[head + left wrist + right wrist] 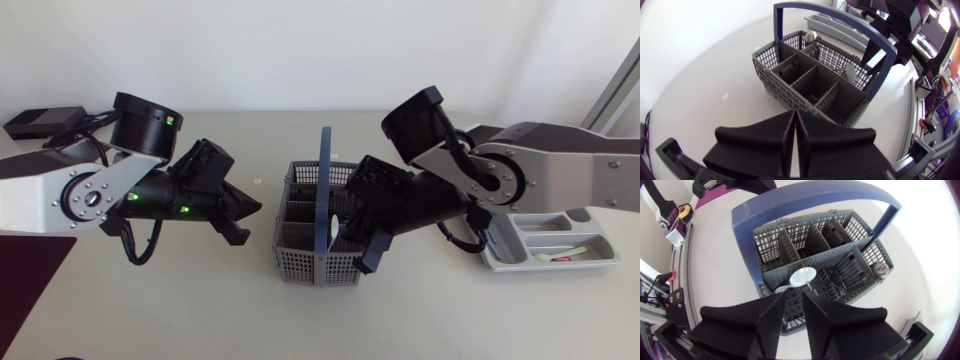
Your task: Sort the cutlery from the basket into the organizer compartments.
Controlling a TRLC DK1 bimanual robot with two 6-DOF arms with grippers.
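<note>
Basket [315, 262] is grey plastic mesh with arched blue handle [326, 170].

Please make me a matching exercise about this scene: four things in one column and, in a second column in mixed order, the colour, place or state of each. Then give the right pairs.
Things
1. left gripper
2. right gripper
3. basket handle
4. organizer

Colour, place or state
A. blue
B. open, over the basket
C. pale tray, right of the basket
D. shut, left of the basket, apart from it

Right pairs: 1-D, 2-B, 3-A, 4-C.
</note>
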